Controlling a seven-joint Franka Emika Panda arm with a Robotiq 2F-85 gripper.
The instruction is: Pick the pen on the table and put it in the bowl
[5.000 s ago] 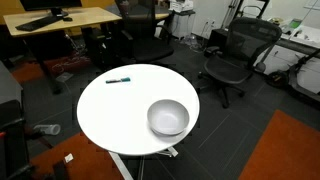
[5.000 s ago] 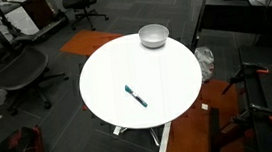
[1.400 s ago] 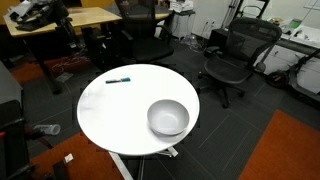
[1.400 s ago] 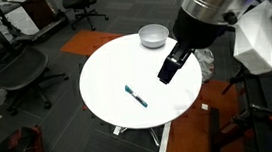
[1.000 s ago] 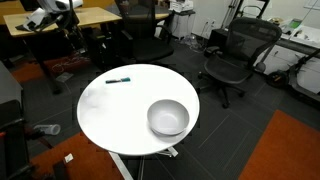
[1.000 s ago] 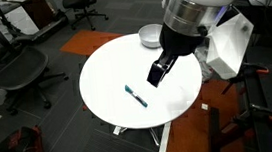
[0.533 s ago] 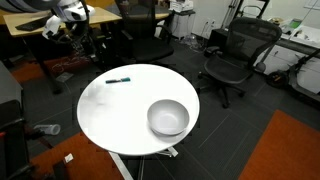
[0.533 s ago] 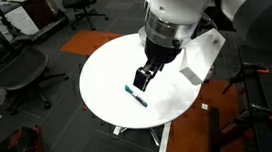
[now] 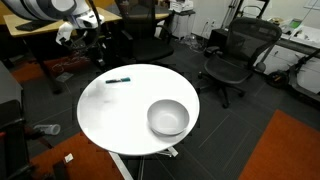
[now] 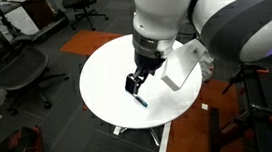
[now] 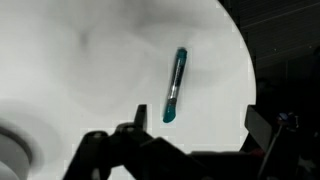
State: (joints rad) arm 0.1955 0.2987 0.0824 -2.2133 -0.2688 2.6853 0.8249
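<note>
The pen lies flat on the white table, out near the rim and well apart from the bowl, which sits toward the opposite edge. In the wrist view its long axis runs almost straight up and down the picture, the top end leaning a little to the right, with the table's curved edge just beyond it. In an exterior view the pen slants from upper left to lower right, its upper end covered by the gripper hanging right over it (I can't make out which end is the dark one). The jaws are spread wide: the wrist view shows the two fingers far apart at the bottom of the picture, nothing between them, and the pen's lower end sits above that gap, nearer the left-hand finger.
</note>
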